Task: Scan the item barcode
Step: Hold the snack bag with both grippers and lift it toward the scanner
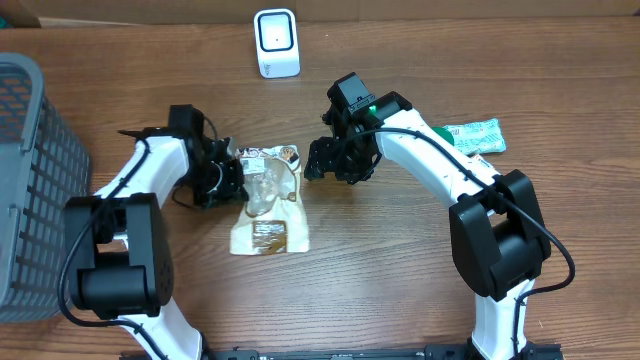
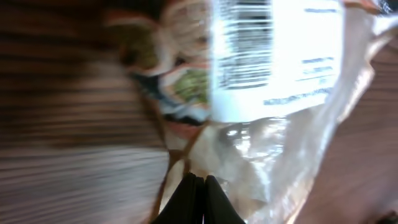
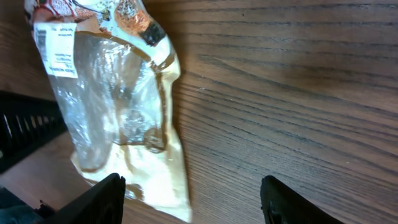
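The item is a clear-and-cream plastic bag (image 1: 268, 205) lying flat on the table, with a white barcode label (image 1: 254, 157) at its top. The left wrist view is blurred, and the label (image 2: 273, 56) fills its upper part. My left gripper (image 1: 228, 182) is shut at the bag's left edge, its tips (image 2: 199, 182) pressed together against the film (image 2: 261, 155); I cannot tell whether any film is pinched. My right gripper (image 1: 338, 168) hovers open just right of the bag. In its wrist view the bag (image 3: 124, 118) reaches toward the left finger (image 3: 102, 200), with bare wood between the fingers. The white scanner (image 1: 277, 43) stands at the back.
A grey mesh basket (image 1: 30, 190) fills the left edge. A green-and-white packet (image 1: 475, 137) lies behind my right arm at the right. Bare wood table (image 1: 380, 260) spreads in front of the bag.
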Motion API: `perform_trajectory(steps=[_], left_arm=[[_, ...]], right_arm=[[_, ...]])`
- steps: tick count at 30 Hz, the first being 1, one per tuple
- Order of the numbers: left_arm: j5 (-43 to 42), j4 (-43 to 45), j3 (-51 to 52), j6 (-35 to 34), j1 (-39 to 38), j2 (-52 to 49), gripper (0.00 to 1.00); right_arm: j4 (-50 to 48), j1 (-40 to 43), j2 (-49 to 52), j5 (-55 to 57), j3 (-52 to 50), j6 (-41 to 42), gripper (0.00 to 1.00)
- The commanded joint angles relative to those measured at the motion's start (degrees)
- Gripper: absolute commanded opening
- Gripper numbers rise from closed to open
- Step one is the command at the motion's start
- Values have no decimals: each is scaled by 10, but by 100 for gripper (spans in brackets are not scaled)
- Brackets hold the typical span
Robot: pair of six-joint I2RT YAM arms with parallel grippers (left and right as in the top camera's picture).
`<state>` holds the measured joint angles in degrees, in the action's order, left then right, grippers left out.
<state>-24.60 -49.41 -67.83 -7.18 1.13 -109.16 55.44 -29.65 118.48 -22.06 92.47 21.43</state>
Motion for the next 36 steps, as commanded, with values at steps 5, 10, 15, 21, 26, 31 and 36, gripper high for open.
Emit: perform_trajectory(steps=[5, 10, 15, 21, 26, 31, 36], left_arm=[[-40, -49, -75, 46, -4, 20, 4], [-55, -89, -125, 118, -5, 37, 4], [-60, -26, -44, 118, -16, 23, 4], [-65, 49, 22, 112, -26, 18, 4], [-25, 108, 71, 85, -28, 16, 4], [46, 112, 94, 44, -28, 16, 4], [52, 118, 110, 21, -28, 16, 4]], right_arm=[[2, 19, 3, 6, 5, 9, 68], [5, 32, 3, 6, 5, 6, 68], [4, 34, 3, 6, 5, 6, 68], [-1, 34, 3, 6, 5, 7, 68], [-1, 34, 3, 0, 5, 7, 68], [-10, 34, 10, -30, 5, 1, 69], [-40, 34, 33, -101, -23, -20, 73]])
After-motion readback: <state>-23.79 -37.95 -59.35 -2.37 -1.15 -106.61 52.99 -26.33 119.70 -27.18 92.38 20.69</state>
